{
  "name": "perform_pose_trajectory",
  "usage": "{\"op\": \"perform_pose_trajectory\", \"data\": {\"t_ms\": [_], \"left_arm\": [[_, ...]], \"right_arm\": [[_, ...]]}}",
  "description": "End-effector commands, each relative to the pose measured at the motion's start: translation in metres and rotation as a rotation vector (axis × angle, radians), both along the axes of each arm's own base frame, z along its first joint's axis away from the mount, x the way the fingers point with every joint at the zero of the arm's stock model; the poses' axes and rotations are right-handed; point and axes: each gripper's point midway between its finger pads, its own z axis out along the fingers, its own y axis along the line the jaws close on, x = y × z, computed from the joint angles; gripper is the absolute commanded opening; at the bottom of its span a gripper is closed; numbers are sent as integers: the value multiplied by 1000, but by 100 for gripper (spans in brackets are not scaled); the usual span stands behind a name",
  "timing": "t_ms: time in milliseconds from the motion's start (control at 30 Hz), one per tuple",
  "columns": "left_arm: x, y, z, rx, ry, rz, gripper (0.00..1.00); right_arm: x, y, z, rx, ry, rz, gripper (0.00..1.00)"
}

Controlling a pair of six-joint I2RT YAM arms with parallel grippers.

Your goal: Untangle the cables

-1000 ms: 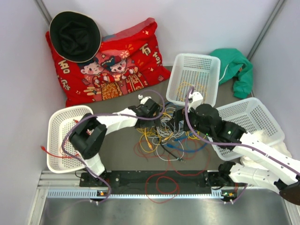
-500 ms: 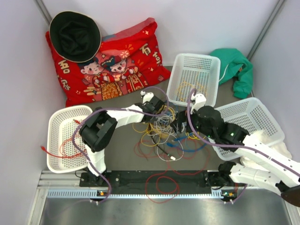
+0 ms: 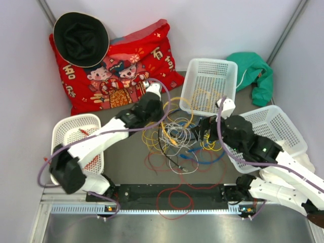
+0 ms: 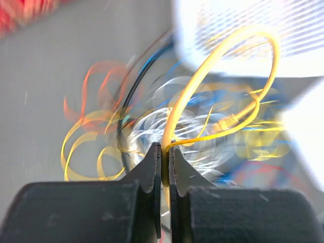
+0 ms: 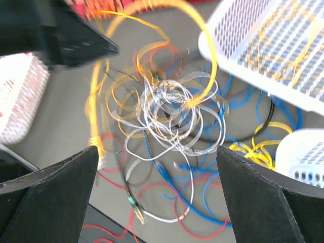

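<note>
The cables (image 3: 177, 137) lie in a tangle of white, yellow, blue, red and black loops on the grey table between the arms. My left gripper (image 3: 163, 107) (image 4: 165, 149) is shut on a yellow cable (image 4: 174, 119), which arcs up from the pile in a tall loop (image 3: 183, 99) with its plug hanging. My right gripper (image 3: 203, 132) (image 5: 158, 195) hovers open above the right side of the tangle, its fingers wide apart and holding nothing. Under it a white coil (image 5: 172, 111) sits over blue and red strands.
A white basket (image 3: 195, 76) at the back holds yellow cables. Another basket (image 3: 58, 132) at the left holds a red cable, and a third (image 3: 291, 129) stands at the right. A red cushion (image 3: 126, 66), black hat (image 3: 81, 38) and green cloth (image 3: 253, 68) lie behind.
My left gripper has shut on the yellow cable and moved back and up, pulling a yellow loop out of the pile. The right gripper has drifted slightly right, still open.
</note>
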Motion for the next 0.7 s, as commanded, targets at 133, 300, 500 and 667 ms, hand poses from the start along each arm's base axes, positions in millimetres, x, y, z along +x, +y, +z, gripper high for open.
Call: {"op": "perform_pose_trajectory", "data": {"t_ms": [133,300,500,667], "left_arm": [[-43,-36,116,-202,-260,-437,0],[-56,-36,117,-233,-273,-482,0],[-67,-36,114,-246,-274,-528,0],[-74,-34,114,-242,-272,-553,0]], "right_arm": [[3,4,100,161,-183,27,99],[1,17,126,239,-223,79,99],[7,31,124,216,-245,118,99],[27,37,99,62,-225,96,99]]}}
